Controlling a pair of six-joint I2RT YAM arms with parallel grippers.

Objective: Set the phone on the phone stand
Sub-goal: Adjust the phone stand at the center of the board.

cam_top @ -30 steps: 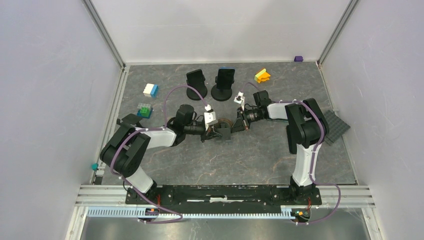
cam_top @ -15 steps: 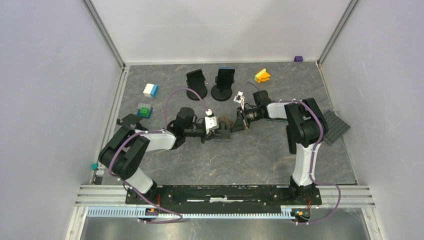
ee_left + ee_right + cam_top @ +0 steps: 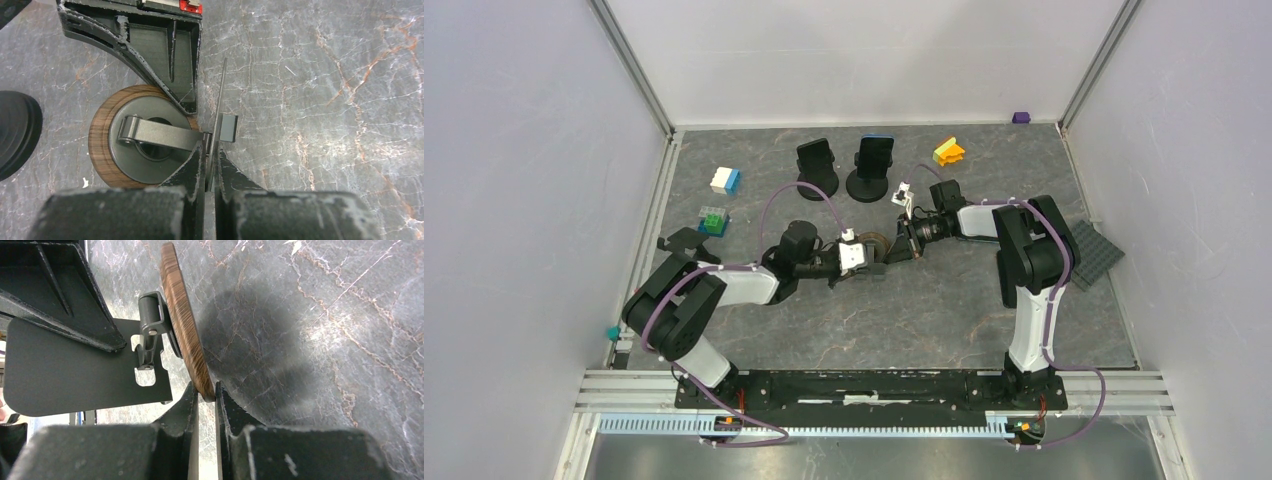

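A phone stand (image 3: 879, 243) with a round wooden base and a dark metal plate sits mid-table between both grippers. My left gripper (image 3: 870, 263) is shut on the stand's thin plate, seen edge-on in the left wrist view (image 3: 218, 107), with the gripper (image 3: 211, 155) beside the wooden base (image 3: 100, 150). My right gripper (image 3: 902, 248) is shut on the rim of the wooden base (image 3: 182, 315); the gripper (image 3: 206, 392) pinches its lower edge and the base is tilted up. Two black upright items on round bases (image 3: 817, 167) (image 3: 873, 165) stand at the back. I cannot tell which is the phone.
A blue-white block (image 3: 725, 180) and a green-blue block (image 3: 713, 220) lie at the left. A yellow-orange block (image 3: 948, 151) lies back right, and a dark grey studded plate (image 3: 1092, 255) by the right wall. A purple block (image 3: 1021, 117) sits at the far right corner.
My left wrist has rolled and moved slightly right, turning the stand's plate more edge-on. The right arm has hardly moved and keeps its hold on the base.
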